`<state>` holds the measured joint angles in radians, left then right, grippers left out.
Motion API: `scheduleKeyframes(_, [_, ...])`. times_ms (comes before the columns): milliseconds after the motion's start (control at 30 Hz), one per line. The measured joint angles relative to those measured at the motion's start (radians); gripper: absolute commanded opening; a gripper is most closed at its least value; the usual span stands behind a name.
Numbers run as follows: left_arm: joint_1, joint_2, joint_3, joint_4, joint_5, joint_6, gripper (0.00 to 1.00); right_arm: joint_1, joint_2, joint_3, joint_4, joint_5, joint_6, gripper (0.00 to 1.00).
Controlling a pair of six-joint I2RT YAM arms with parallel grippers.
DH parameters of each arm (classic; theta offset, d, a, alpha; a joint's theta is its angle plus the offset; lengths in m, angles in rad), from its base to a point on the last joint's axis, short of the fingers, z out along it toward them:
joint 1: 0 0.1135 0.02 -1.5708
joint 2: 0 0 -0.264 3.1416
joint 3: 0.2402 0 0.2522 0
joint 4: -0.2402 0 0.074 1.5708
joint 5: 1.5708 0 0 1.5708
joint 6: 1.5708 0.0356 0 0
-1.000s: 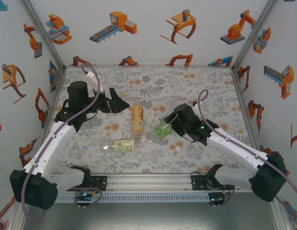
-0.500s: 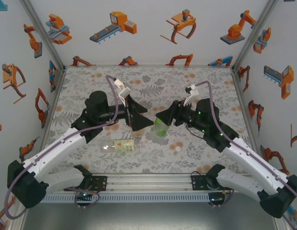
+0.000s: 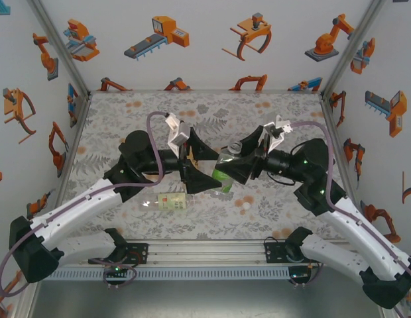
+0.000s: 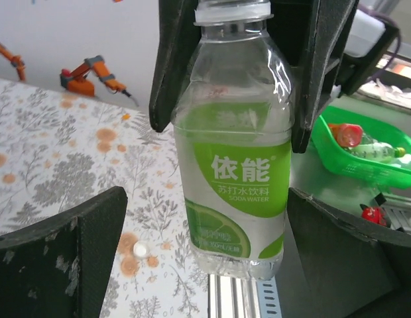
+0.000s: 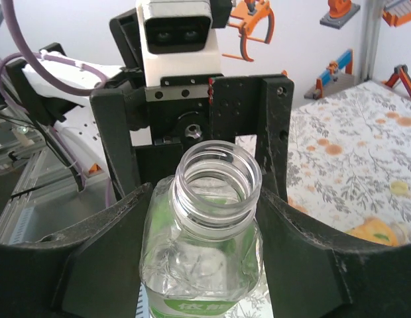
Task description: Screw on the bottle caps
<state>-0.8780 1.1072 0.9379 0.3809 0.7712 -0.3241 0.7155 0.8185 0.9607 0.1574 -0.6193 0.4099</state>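
Both arms have swung in to centre since a second ago, and the green-label bottle [image 4: 235, 165] is up off the mat where it lay before. Right gripper [image 3: 227, 164] is clamped on the bottle's shoulder, with the mouth open and threads showing. Left gripper [image 3: 204, 167] is spread wide, holds nothing, and faces the right one. The bottle body sits between its fingers [image 4: 59, 255] with a gap on each side.

Pale-label bottle [image 3: 171, 201] lies on the mat just under the left gripper. White cap [image 3: 246, 206] is on the mat below the right gripper, well clear. Yellow-orange bottle [image 5: 374, 233] is low beside the right finger, partly cut off. Green basket [image 4: 391, 175] sits off-table behind the right gripper.
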Motion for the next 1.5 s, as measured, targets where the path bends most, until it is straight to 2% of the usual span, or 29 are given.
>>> scheduleKeyframes(167, [-0.039, 0.031, 0.043, 0.015, 0.022, 0.004, 0.98, 0.0, -0.001, 0.013, 0.041, -0.013, 0.001, 0.0])
scheduleKeyframes(400, [-0.065, 0.077, 0.084, 0.021, 0.038, 0.014, 0.87, 0.0, 0.002, 0.022, 0.073, -0.017, 0.006, 0.0])
scheduleKeyframes(1100, [-0.099, 0.117, 0.115, 0.024, 0.042, 0.013, 0.66, 0.006, 0.009, 0.035, 0.087, -0.013, 0.008, 0.0])
scheduleKeyframes(1400, [-0.109, 0.129, 0.123, 0.023, 0.053, 0.007, 0.47, 0.008, 0.01, 0.035, 0.083, 0.01, 0.0, 0.0])
scheduleKeyframes(1433, [-0.109, 0.129, 0.123, 0.022, 0.054, 0.006, 0.46, 0.008, 0.01, 0.035, 0.08, 0.011, -0.001, 0.05])
scheduleKeyframes(1500, [-0.11, 0.128, 0.123, 0.015, 0.053, 0.006, 0.42, 0.009, 0.006, 0.035, 0.072, 0.015, -0.003, 0.31])
